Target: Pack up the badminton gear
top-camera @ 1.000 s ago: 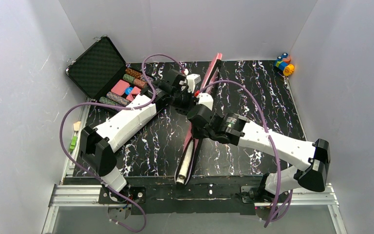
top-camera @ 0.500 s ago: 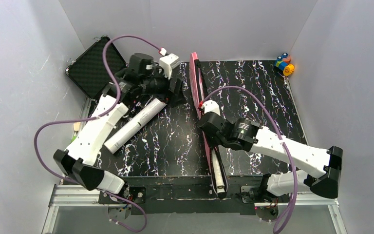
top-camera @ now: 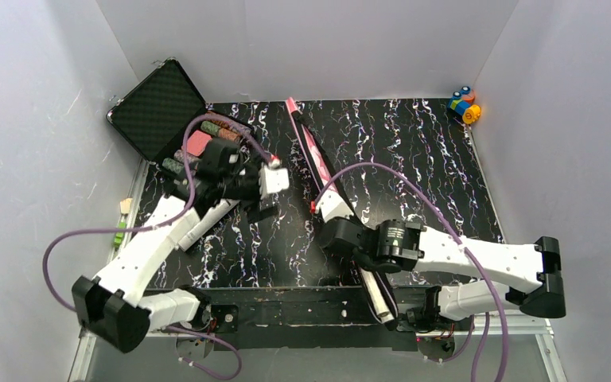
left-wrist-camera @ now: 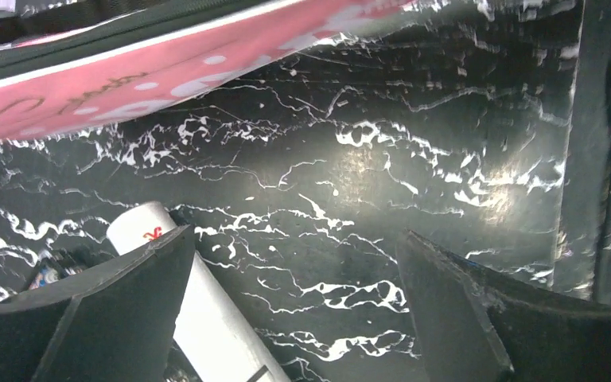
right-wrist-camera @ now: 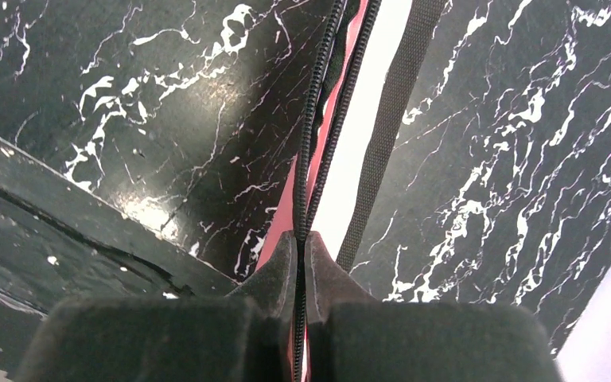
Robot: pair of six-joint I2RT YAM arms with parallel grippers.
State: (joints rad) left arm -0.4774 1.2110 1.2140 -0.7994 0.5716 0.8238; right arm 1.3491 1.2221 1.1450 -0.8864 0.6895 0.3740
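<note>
At the near edge of the desk (top-camera: pixel 414 159), the open end of the pink bag (top-camera: pixel 312 147) is now lying further to our right than half a second ago, with something white showing inside it. Just beyond, our right tool (right-wrist-camera: pixel 301 239) is staying pinched together on the bag's black zipper edge, holding the bag on its side. The bag is running diagonally from there toward the far middle of the desk, its far tip having swung to our left. On the left, our arm has moved further to our left. Our left tool (left-wrist-camera: pixel 294 255), closed a second ago, is now standing wide apart and gripping nothing, hovering over the white tube (left-wrist-camera: pixel 199 318). The tube is resting on the desk beneath the left finger, still apart from the bag. Further back at the left, the black case (top-camera: pixel 155 107) is lying open with its chips (top-camera: pixel 211 131) unchanged, and the coloured toy (top-camera: pixel 465 103) is sitting in the far right corner as before.
</note>
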